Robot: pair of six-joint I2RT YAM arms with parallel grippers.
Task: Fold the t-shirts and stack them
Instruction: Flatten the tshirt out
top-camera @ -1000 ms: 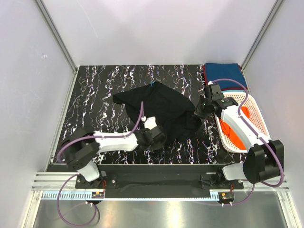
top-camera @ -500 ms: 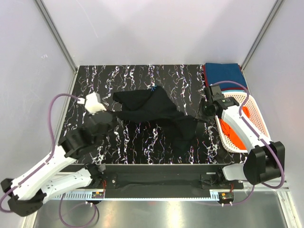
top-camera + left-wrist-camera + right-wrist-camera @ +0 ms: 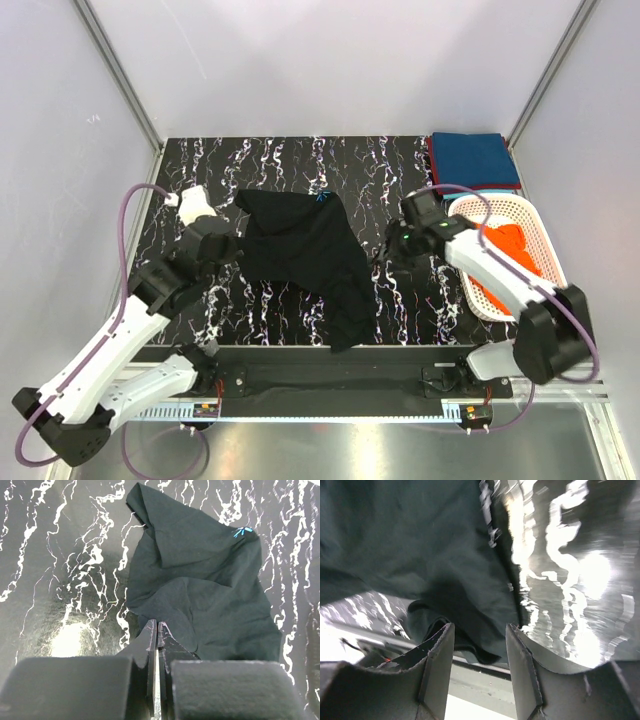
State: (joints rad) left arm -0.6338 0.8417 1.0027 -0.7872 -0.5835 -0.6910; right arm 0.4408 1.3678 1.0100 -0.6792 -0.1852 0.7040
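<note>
Top and wrist views of a marbled black tabletop, with positions given relative to the white lattice basket at its right edge. The black t-shirt lies loosely crumpled and unfolded to the left of the basket, well apart from it. Its long axis runs diagonally. The broad end, carrying a small blue collar tag, points to the far side, level with the basket's far rim. The body narrows to a tail that slants toward the basket's side and reaches the near edge of the tabletop. The left gripper is on the side of the shirt away from the basket; its jaws are pressed together, pinching the shirt's hem edge at their tips. The right gripper hangs between shirt and basket, just beside the shirt's right border, with its fingers parted to a moderate gap, nothing between them and dark fabric below. A bright orange t-shirt is bunched inside the basket. A folded teal-blue t-shirt lies just beyond the basket's far rim, on top of a dark red t-shirt of which only an edge shows.
</note>
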